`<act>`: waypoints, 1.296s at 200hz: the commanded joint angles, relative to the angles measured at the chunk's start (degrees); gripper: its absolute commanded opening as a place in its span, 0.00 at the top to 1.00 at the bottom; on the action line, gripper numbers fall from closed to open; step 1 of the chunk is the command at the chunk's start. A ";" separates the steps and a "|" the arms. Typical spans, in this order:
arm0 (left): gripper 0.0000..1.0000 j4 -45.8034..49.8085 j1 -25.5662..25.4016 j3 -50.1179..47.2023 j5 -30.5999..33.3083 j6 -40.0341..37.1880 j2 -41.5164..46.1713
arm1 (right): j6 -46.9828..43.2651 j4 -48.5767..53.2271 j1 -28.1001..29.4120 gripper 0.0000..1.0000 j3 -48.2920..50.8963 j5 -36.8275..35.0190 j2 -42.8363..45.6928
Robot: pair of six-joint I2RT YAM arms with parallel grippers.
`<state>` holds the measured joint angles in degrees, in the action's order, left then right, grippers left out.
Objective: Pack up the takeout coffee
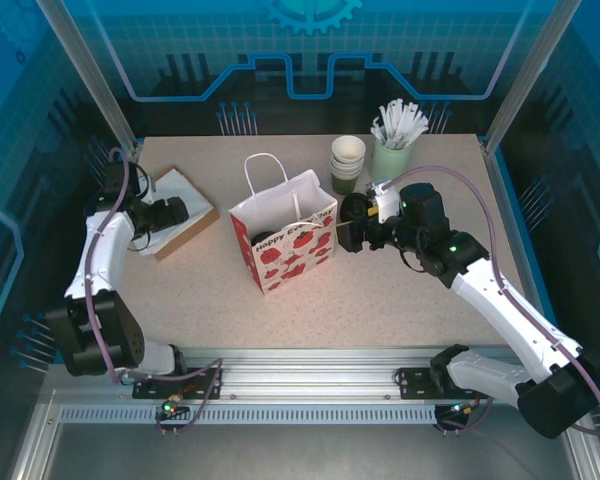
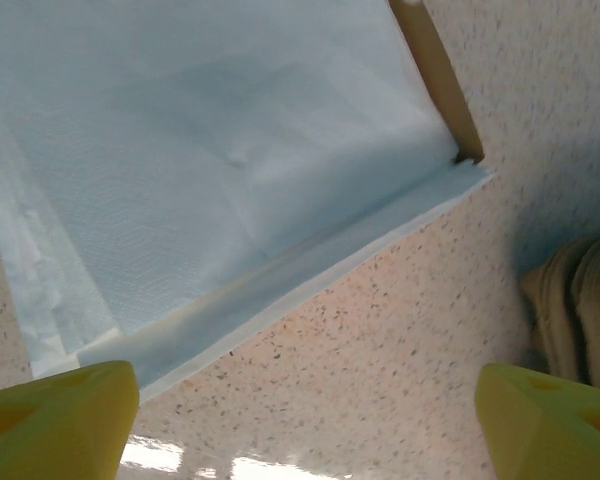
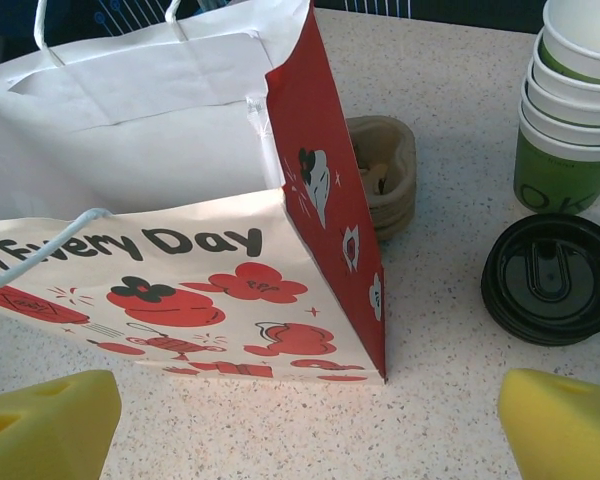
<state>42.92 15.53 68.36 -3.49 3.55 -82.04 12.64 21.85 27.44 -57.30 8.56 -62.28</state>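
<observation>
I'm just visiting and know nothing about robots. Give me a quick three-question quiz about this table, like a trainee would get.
1. True or false: the black-lidded cup is inside the paper bag.
2. What does the pale green cup hold? A spoons, B white sticks, C napkins.
3. Fill in: the right arm's jaws stand ____.
Key: 1 true; 2 B; 3 open.

Two white-shelled arms with black joint housings rise from black bases bolted to a silver rail at the bottom of the overhead frame. Thin purple cables loop along each. A small green light glows on the right arm. The fingertips [image 3: 570,425] are yellow foam wedges.
</observation>
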 commanded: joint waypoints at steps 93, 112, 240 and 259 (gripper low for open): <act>0.33 3.31 0.12 8.67 -0.80 -15.57 -15.73 | 0.46 -0.87 0.83 0.03 -0.37 3.02 -2.84; 0.39 4.22 0.12 9.90 0.22 -15.84 -17.44 | 0.40 -0.58 0.94 0.03 -0.57 3.15 -3.08; 0.48 6.04 -0.06 11.22 0.17 -15.41 -20.92 | 0.19 -0.31 1.45 0.04 -0.99 2.95 -3.90; 0.52 6.35 -0.06 11.70 0.21 -15.20 -21.29 | 0.19 -0.26 1.47 0.04 -0.98 3.00 -4.15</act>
<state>47.00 15.53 77.93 -3.70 -11.09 -102.28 12.64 21.82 28.14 -57.21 11.00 -66.04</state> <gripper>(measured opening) 0.497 0.963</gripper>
